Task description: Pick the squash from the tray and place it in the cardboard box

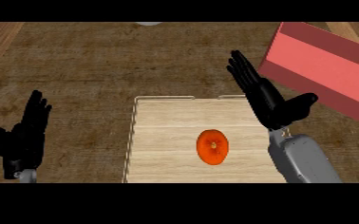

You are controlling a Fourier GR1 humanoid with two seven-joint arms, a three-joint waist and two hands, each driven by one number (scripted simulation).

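Two hands share this view, and the rest goes from big to small. Widest is the brown wooden desk, which carries everything. On it, at about five o'clock from the middle, lies the pale wooden tray. At two o'clock sits the box, which shows red here, tilted, its near edge just beside the right hand's fingertips. The right hand hovers over the tray's right edge, fingers straight and pointing to eleven o'clock, thumb spread toward two, holding nothing. The left hand rests at eight o'clock, well off the tray, fingers up and straight, also empty. Smallest is the orange squash, lying on the tray with its long axis running twelve to six. It lies at about eight o'clock from the right palm, near it and well apart from the left hand, so the right hand looks the likelier one to take it.
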